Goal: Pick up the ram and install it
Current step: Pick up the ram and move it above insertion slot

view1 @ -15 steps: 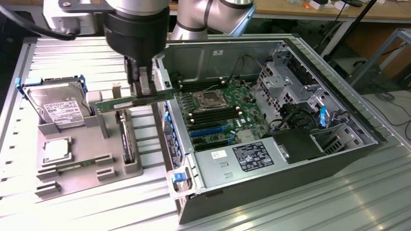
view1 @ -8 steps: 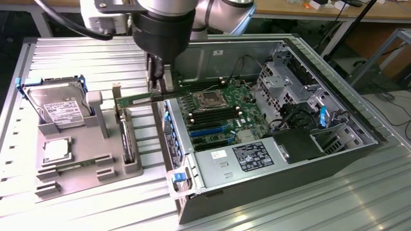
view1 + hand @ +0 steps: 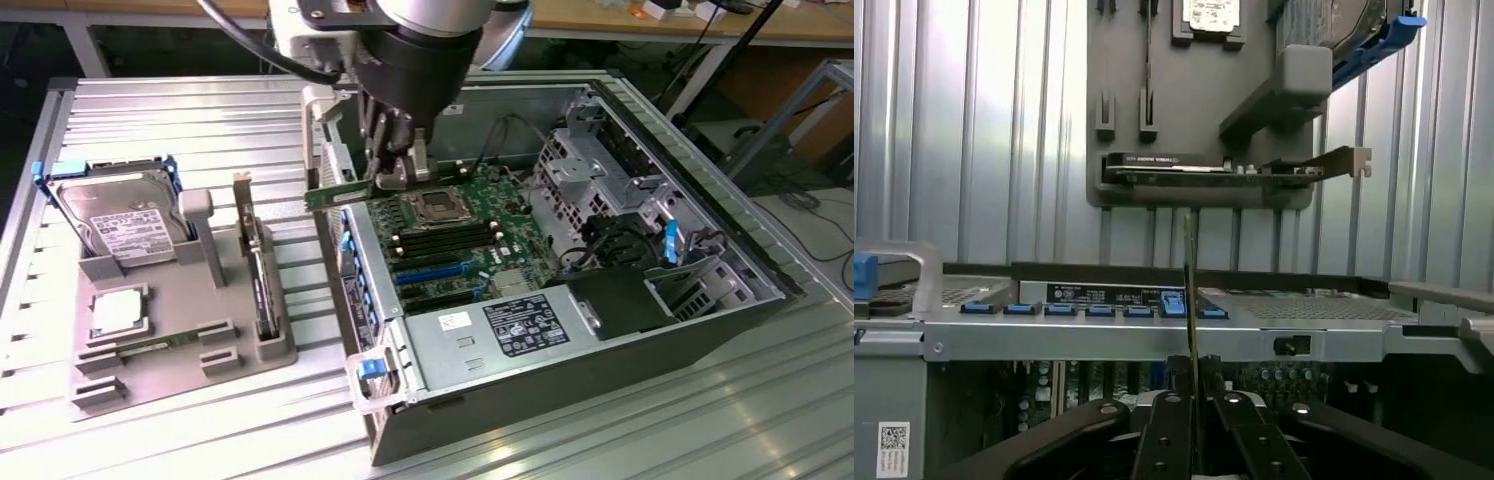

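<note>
Over the open case (image 3: 601, 390), the tool (image 3: 396, 178) is clenched on the ram (image 3: 340, 192), which juts sideways from it above the board. A tilted or offset stick could miss the slots (image 3: 434, 238) below the tool and jam, or clip the case wall beside it. The socket (image 3: 434, 207) lies just beneath and cables (image 3: 511, 138) loop close behind. A card (image 3: 1234, 170) stands well beyond that wall.

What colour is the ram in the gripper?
Green; the ram shows best in the exterior view.

Thin green ram (image 3: 340, 193), level, over open case (image 3: 587, 400)
</note>
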Controlling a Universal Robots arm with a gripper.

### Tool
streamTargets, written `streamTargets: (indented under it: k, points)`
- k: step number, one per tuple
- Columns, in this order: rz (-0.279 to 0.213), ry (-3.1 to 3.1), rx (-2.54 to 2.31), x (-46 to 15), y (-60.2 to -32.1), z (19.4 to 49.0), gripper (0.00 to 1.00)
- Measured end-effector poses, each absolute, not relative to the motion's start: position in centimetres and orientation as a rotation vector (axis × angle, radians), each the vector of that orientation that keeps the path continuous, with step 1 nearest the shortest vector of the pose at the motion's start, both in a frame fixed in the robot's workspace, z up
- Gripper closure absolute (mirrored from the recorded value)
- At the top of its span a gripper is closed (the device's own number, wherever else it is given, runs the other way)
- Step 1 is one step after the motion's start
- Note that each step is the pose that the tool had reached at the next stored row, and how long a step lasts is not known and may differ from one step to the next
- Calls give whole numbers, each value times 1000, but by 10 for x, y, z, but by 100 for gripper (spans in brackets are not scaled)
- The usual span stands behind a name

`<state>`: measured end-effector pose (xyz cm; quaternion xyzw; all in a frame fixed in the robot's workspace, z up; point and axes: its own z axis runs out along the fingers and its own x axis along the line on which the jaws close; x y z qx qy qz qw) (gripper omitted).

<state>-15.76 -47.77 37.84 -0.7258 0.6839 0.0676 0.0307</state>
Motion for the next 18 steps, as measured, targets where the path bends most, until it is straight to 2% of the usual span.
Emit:
streamTargets:
  k: [13,18]
  points:
    - [217,2111,-2239,-85,-477,378,85]
    - [218,2111,-2239,-56,-456,378,85]
